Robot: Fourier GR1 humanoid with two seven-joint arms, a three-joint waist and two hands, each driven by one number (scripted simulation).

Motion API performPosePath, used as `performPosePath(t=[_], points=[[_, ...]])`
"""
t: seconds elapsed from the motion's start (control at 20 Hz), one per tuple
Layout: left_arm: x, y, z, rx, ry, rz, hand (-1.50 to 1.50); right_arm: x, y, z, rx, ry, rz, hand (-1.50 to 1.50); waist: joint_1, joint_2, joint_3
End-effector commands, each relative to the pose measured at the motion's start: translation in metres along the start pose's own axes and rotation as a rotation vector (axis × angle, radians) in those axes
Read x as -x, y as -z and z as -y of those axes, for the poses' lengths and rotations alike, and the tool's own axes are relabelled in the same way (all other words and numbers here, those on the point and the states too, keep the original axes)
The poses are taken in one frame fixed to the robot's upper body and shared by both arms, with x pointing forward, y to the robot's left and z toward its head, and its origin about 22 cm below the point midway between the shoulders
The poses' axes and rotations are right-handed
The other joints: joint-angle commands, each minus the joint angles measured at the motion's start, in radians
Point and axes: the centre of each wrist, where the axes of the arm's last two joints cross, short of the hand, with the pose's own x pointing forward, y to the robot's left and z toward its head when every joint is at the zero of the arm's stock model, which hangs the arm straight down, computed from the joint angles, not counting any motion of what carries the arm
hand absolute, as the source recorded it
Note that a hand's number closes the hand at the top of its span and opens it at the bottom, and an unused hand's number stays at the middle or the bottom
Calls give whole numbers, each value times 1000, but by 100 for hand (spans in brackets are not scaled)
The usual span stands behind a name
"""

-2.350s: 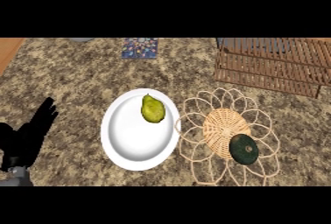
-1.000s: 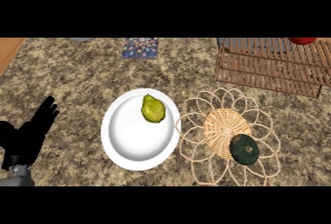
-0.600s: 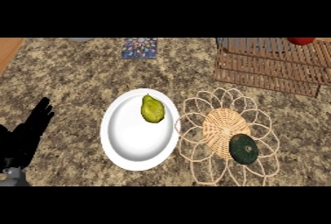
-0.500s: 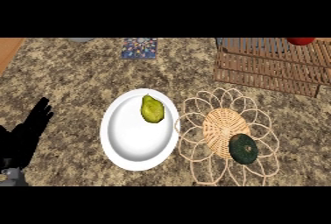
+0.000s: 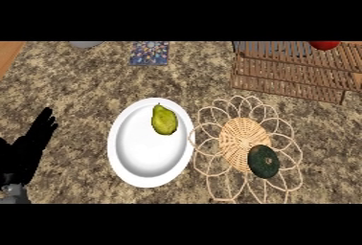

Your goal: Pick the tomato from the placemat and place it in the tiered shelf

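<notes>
1. Our tomato (image 5: pixel 324 45) sits at the top right edge, on the wooden shelf (image 5: pixel 297 72), so we judge the placing done or nearly so.
2. Our left hand (image 5: pixel 32 143) rests at the left edge, fingers straight and apart, holding nothing; our right hand is out of sight.
3. We count one white plate (image 5: pixel 145 162) with one pear (image 5: pixel 164 119), one woven placemat (image 5: pixel 244 143) with one dark green fruit (image 5: pixel 263 161), and one tomato.

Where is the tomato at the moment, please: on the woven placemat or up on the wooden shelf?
On the shelf: the tomato shows at its far right edge; the placemat carries only a dark green vegetable.
</notes>
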Motion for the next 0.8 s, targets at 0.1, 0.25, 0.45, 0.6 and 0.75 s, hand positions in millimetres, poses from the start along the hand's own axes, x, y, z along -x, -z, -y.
performPosePath(t=[0.1, 0.25, 0.45, 0.6, 0.75], points=[[0, 1, -10, 7, 2, 7, 0, -12, -31, 87, 83, 74, 10, -150, -4, 0, 0], [-2, 4, -6, -6, -4, 9, 0, -8, -57, 144, 135, 58, -28, -150, -10, 0, 0], [5, -13, -18, -20, -3, -8, 0, -12, -105, 216, 137, -8, -85, -150, -21, -5, 2], [7, -12, -8, -2, -2, -1, 0, 6, -129, 249, 106, -6, -93, -150, -15, 2, 3], [16, -16, -4, -18, -2, -14, 0, 13, -150, 271, 107, -9, -89, -150, -17, 1, 3]])
